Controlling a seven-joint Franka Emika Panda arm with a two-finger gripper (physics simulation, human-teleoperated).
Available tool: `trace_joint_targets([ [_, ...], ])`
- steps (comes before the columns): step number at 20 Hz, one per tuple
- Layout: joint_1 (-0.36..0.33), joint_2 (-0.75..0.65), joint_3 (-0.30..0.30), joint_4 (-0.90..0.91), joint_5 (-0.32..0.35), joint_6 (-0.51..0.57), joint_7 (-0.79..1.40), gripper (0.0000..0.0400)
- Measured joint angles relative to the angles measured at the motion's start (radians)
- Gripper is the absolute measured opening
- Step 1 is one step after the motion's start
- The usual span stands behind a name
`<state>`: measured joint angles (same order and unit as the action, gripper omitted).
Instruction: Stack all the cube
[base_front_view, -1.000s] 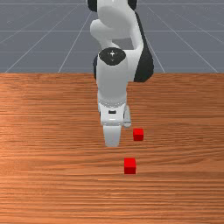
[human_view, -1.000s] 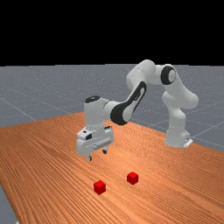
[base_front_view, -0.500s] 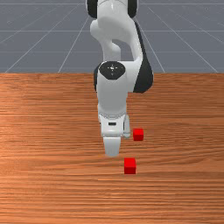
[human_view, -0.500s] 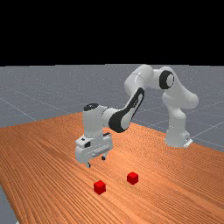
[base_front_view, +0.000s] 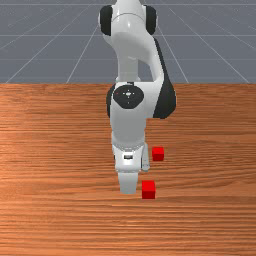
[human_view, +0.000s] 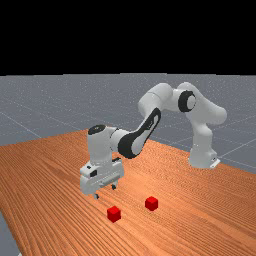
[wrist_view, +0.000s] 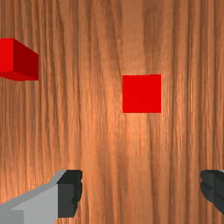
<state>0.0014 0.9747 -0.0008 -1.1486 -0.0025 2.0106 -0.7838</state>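
Observation:
In the far view my gripper (human_view: 105, 192) hangs above the table, to the left of both red cubes and higher, its fingers apart. One red cube (base_front_view: 148, 190) lies just right of my hand in the front view; the other red cube (base_front_view: 158, 154) is closer to the arm's base. The far view has the first cube (human_view: 114, 214) at left and the base-side cube (human_view: 151, 203) at right. In the wrist view the gripper (wrist_view: 141, 190) is open with bare wood between its fingers; the first cube (wrist_view: 141, 93) lies beyond that gap, the base-side cube (wrist_view: 26, 63) off beside it.
The orange-brown table (base_front_view: 55, 150) carries both cubes, which stand apart from each other. The arm's base (human_view: 202, 152) stands at the far view's right.
My hand has come lower and moved away from the arm's base, toward the front view's bottom and the far view's left. Both cubes have stayed where they were.

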Motion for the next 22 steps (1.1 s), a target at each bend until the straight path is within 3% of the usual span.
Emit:
trace_joint_targets([
  [2,0.000,-0.002,0.000,-0.037,0.000,0.051,0.000,0.0400],
  [11,0.002,0.098,0.000,0.057,0.000,0.023,0.002,0.0400],
  [16,0.002,0.147,0.000,0.075,0.000,0.058,0.002,0.0400],
  [17,0.002,0.157,0.000,0.088,0.000,0.057,0.002,0.0385],
  [18,0.006,0.137,-0.004,0.045,0.007,0.100,0.034,0.0395],
  [22,0.029,0.139,-0.002,0.048,0.009,0.099,0.067,0.0399],
])
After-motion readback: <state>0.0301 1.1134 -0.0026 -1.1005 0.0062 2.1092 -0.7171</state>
